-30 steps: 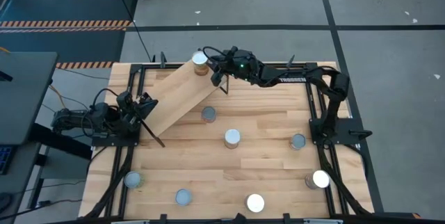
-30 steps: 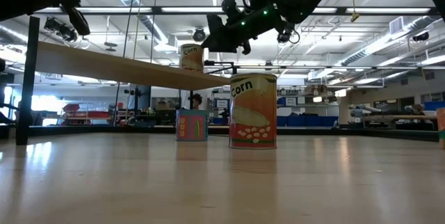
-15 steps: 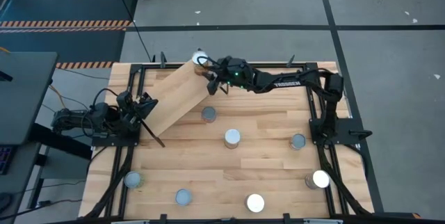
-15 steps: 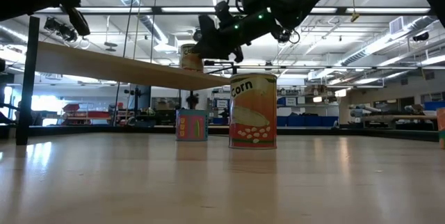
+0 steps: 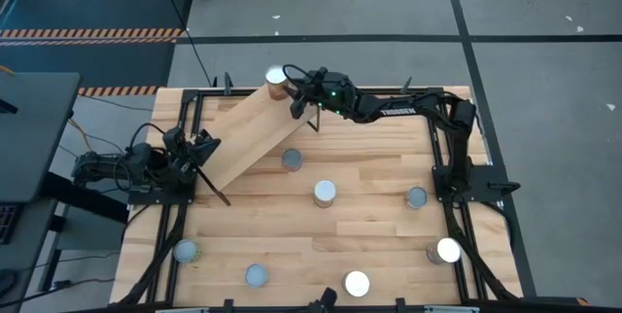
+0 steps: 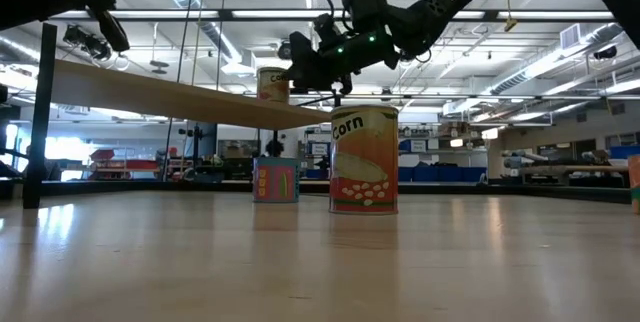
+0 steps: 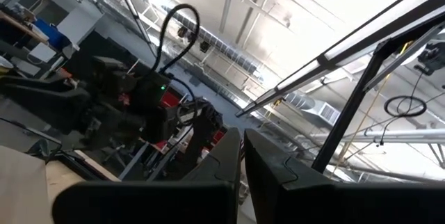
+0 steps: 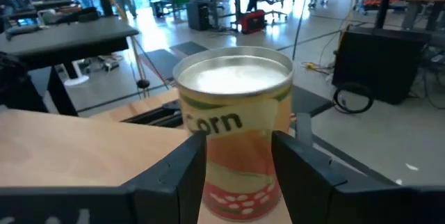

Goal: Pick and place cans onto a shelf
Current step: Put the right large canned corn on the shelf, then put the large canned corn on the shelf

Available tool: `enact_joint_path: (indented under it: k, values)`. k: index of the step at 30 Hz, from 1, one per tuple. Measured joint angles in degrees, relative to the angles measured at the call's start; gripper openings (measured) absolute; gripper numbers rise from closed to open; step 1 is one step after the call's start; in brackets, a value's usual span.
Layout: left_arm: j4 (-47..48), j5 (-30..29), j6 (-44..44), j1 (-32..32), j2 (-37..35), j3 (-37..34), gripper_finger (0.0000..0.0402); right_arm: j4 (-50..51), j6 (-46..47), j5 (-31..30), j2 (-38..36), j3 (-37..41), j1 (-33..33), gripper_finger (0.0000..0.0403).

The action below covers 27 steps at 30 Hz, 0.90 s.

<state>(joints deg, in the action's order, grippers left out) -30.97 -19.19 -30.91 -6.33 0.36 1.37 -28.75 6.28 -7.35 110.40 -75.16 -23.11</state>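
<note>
corn can (image 8: 235, 133) stands upright on the shelf's (image 5: 248, 136) far end, right gripper (image 8: 236, 165) straddling it, jaws spread; left gripper (image 5: 199, 151), jaws closed, by the shelf's near end.

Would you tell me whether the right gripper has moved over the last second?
Yes. In the high view the right gripper has shifted slightly by the corn can at the shelf's far end, fingers still alongside it.

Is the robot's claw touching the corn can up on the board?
Cannot tell. In the right wrist view, the right gripper has a finger on each side of the corn can, but contact isn't plain.
</note>
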Motion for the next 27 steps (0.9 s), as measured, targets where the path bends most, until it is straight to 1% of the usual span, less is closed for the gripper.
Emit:
enact_joint_path:
  k: [5,8,11,14,16,19,24,27]
  values:
    - [0.01,-0.28,0.05,0.00,0.00,0.00,0.0025,-0.41,-0.72,1.26,-0.54,-0.02,0.21,0.0170]
    - [-0.05,-0.28,0.05,0.00,0.00,0.00,0.0025,1.12,-1.05,1.73,-1.87,-0.02,0.49,0.0170]
    - [-0.08,-0.27,0.08,0.00,0.00,0.00,0.0025,5.63,-2.22,2.95,-5.46,-0.01,1.51,0.0170]
    - [-0.04,-0.28,0.08,0.00,0.00,0.00,0.0025,11.99,-3.43,4.20,-10.37,-0.07,3.96,0.0170]
    - [0.19,-0.30,-0.70,0.00,0.00,0.12,0.0024,17.28,-5.01,4.13,-13.59,-0.07,6.40,0.0170]
    - [4.66,0.60,-0.59,-0.11,0.09,2.80,0.0020,25.92,-6.00,2.90,-18.21,-0.07,11.05,0.0170]
    - [15.20,1.20,6.37,-0.33,2.68,10.00,0.0011,42.27,-3.88,2.29,-24.80,-0.07,20.42,0.0170]
    - [19.36,1.42,10.24,-0.33,4.83,13.99,0.0010,50.46,0.30,-1.47,-26.96,-0.07,26.99,0.0172]
